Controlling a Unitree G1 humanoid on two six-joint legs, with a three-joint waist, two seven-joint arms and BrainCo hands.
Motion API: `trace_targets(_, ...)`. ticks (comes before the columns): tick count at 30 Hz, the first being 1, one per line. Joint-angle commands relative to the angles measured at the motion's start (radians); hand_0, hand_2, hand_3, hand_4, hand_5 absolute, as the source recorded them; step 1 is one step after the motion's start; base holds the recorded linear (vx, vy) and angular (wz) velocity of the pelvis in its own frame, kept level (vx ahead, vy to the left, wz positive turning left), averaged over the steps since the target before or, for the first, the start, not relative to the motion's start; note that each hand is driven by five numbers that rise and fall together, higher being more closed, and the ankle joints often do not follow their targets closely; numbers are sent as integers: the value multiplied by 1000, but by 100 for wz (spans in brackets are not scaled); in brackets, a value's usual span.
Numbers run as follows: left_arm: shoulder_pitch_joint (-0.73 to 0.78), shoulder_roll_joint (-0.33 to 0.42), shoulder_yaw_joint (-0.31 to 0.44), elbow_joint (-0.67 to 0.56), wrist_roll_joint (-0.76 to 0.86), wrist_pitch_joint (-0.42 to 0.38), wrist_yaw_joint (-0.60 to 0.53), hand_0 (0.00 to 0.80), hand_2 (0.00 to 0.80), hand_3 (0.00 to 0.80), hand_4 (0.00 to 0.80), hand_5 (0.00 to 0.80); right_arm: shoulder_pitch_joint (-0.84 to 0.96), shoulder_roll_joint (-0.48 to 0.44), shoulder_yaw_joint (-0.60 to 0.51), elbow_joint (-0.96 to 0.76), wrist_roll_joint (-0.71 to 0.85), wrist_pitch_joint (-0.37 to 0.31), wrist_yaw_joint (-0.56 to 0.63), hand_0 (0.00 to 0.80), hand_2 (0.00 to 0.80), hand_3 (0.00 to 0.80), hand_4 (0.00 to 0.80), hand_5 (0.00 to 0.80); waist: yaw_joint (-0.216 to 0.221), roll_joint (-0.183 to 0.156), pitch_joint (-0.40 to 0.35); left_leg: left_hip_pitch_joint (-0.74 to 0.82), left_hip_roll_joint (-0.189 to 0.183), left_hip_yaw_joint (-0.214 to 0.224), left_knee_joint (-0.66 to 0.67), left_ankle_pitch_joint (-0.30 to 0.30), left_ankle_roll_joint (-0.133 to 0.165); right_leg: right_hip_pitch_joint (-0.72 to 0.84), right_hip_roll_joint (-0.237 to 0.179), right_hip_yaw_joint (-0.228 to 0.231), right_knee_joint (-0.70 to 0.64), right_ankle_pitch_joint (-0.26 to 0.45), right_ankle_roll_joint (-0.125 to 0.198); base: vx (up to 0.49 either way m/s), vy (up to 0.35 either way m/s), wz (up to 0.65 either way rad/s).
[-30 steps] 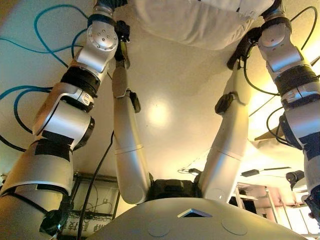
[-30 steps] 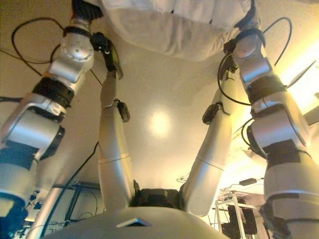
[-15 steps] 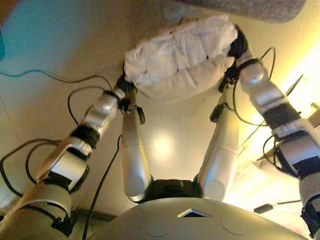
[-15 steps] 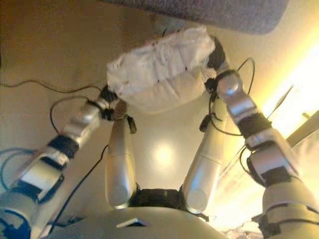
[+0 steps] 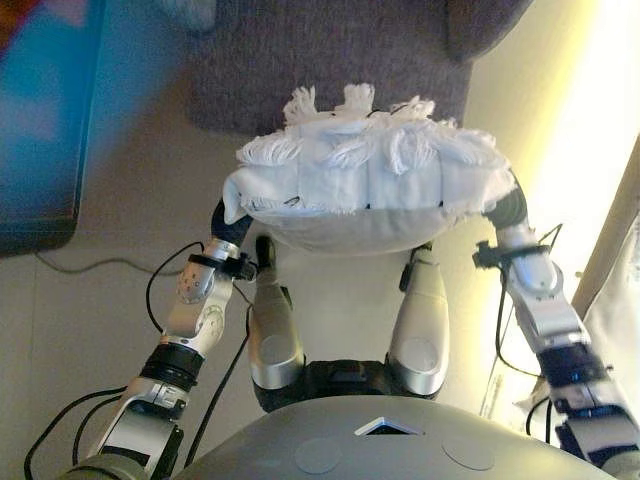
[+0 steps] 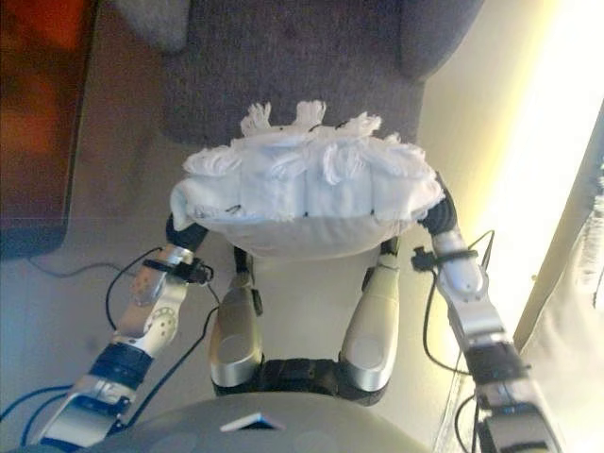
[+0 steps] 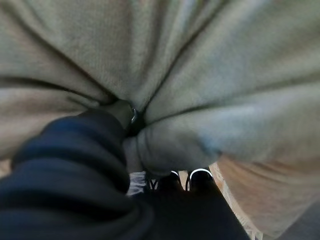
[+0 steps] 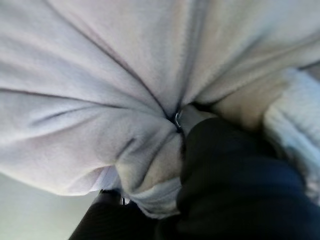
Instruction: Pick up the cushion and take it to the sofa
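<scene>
The white cushion [image 5: 370, 185], with tassels along its top face, is held up off the floor between my two hands. My left hand [image 5: 228, 218] grips its left end and my right hand [image 5: 508, 205] its right end. In the left wrist view the cushion's cloth [image 7: 200, 75] bunches into folds round my left hand [image 7: 75, 165]. In the right wrist view the cloth [image 8: 100, 75] puckers the same way round my right hand [image 8: 235, 180]. The grey sofa [image 5: 330, 60] stands just beyond the cushion, whose far edge overlaps the seat's front.
A dark-framed screen [image 5: 40, 120] stands on the left beside the sofa. Black cables [image 5: 100, 265] lie on the pale floor at the left. A pale cloth or curtain [image 5: 620, 300] hangs at the right edge.
The camera has swung, and the sofa has come into view. Both arms have carried the cushion out in front, and its tasselled face now shows. Both hands have kept their hold.
</scene>
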Motion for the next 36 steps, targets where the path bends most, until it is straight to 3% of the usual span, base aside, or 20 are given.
trace_targets(1,69,-11,1,-182,1,-54,-17,800,800,800,800,800,9,56,11,-194,16,-98,77,800,800,800,800,800,9,-25,-158,25,31,-10,-23,-6,66,182,-60,-29,-42,-66,20,346,9,4)
trace_targets(5,149,-16,19,-268,22,-38,-4,800,800,800,800,800,53,69,28,-258,25,-62,92,800,800,800,800,800,25,-25,-245,158,54,32,-72,-17,61,303,-54,-90,-103,-60,20,303,-16,-3)
trace_targets(8,188,-7,32,-300,23,-24,-5,800,800,800,800,800,67,64,43,-280,41,-31,96,800,800,800,800,800,32,-29,-290,222,66,46,-90,-28,53,372,-47,-107,-136,-70,20,219,-38,-5)
trace_targets(12,215,0,40,-306,-9,12,-10,800,800,800,800,800,94,50,49,-307,48,9,80,800,800,800,800,800,37,-33,-321,275,68,42,-119,-28,53,434,-38,-118,-173,-74,20,121,-88,4)
trace_targets(18,223,23,52,-314,-14,24,-34,800,800,800,800,800,105,50,63,-326,53,-13,34,800,800,800,800,800,38,-32,-335,294,66,22,-149,-14,57,466,-17,-122,-158,-111,18,-1,-170,2)
trace_targets(25,209,33,83,-316,-39,20,17,800,800,800,800,800,30,44,122,-318,54,-27,0,800,800,800,800,800,46,-13,-296,267,146,-4,-90,39,26,435,74,-67,-59,-184,-59,-76,-270,-4)
trace_targets(28,172,4,82,-277,-107,57,-13,800,800,800,800,800,-11,55,135,-295,22,-36,-56,800,800,800,800,800,42,1,-260,233,181,70,-42,137,11,461,112,-128,-54,-203,-89,-139,-212,-3)
trace_targets(29,160,-6,77,-268,-110,70,-43,800,800,800,800,800,-9,54,125,-298,25,-44,-71,800,800,800,800,800,33,-4,-255,213,170,124,8,140,16,462,114,-160,-60,-196,-98,-191,-216,33)
trace_targets(30,154,-11,69,-268,-103,73,-62,800,800,800,800,800,-5,50,117,-301,32,-52,-75,800,800,800,800,800,27,-11,-253,199,151,137,46,119,24,463,113,-178,-66,-191,-103,-216,-272,69)
trace_targets(31,161,-12,50,-287,-77,64,-65,800,800,800,800,800,6,30,99,-305,49,-68,-65,800,800,800,800,800,22,-28,-252,181,89,118,110,56,43,460,107,-181,-74,-182,-108,-171,-237,75)
trace_targets(33,176,-9,46,-322,-78,57,-58,800,800,800,800,800,23,4,79,-320,66,-83,-42,800,800,800,800,800,27,-36,-253,157,-6,66,158,-13,67,456,112,-159,-86,-172,-110,-129,-185,46)
trace_targets(34,179,-7,53,-331,-77,47,-71,800,800,800,800,800,32,-9,70,-327,67,-96,-38,800,800,800,800,800,29,-40,-256,146,-56,74,170,-50,81,460,117,-151,-101,-165,-111,-109,-88,8)
trace_targets(36,162,-2,48,-327,-79,44,-76,800,800,800,800,800,16,-2,81,-313,41,-104,-67,800,800,800,800,800,32,-30,-259,178,-87,85,100,-75,99,465,126,-155,-107,-164,-102,-71,24,-19)
